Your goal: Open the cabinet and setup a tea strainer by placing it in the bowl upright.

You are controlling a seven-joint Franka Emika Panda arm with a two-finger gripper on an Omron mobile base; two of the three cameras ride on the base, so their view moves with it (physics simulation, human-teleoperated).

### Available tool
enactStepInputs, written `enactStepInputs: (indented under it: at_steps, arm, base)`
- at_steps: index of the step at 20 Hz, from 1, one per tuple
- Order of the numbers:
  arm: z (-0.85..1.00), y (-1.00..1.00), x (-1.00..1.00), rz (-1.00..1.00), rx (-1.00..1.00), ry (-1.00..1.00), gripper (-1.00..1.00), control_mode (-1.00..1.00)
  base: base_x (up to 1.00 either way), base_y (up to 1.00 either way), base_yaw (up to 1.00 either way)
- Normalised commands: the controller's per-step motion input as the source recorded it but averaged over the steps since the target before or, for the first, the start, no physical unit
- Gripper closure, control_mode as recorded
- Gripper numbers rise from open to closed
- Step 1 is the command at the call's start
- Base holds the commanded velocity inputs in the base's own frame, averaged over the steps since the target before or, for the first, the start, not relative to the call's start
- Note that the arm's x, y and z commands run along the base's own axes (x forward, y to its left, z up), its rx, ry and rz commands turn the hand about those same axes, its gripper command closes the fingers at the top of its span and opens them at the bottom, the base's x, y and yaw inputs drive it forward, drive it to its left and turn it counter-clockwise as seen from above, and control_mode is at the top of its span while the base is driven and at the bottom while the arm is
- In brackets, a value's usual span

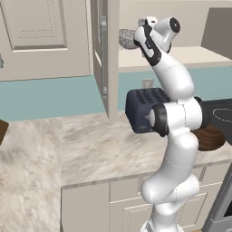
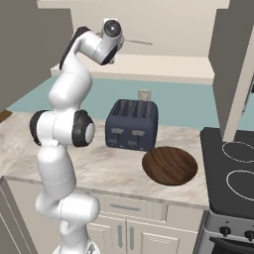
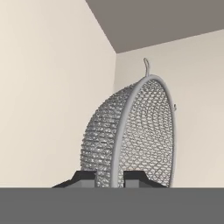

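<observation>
The cabinet stands open, its left door swung out edge-on and its pale shelf bare. Above that shelf my gripper holds the tea strainer in the air; in the hand view its mesh dome rises close in front, rim toward me. My gripper reaches into the cabinet, and its two dark fingertips press against either side of the strainer's thin rim at the bottom. The dark wooden bowl sits on the counter below, right of the arm, partly hidden by my arm in the left base view.
A dark blue toaster stands on the marble counter under the cabinet, just behind the bowl. A black stove adjoins the counter on the right. The cabinet's right door hangs open above the stove.
</observation>
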Motion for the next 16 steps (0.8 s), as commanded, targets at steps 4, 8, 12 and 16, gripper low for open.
enactStepInputs:
  at_steps: [4,8,12,16]
  arm:
    - [0.0,-0.03,-0.36,-0.01,0.0,-0.1,1.0,-1.0]
    - [0.0,-0.07,-0.54,-0.03,0.0,-0.1,1.0,-1.0]
    - [0.0,-0.29,-0.69,-0.07,0.0,-0.01,1.0,-1.0]
    - [0.0,-0.51,-0.8,-0.12,0.0,0.0,1.0,-1.0]
  base:
    - [0.0,0.0,0.0]
    - [0.0,0.0,0.0]
    - [0.0,0.0,0.0]
    - [0.0,0.0,0.0]
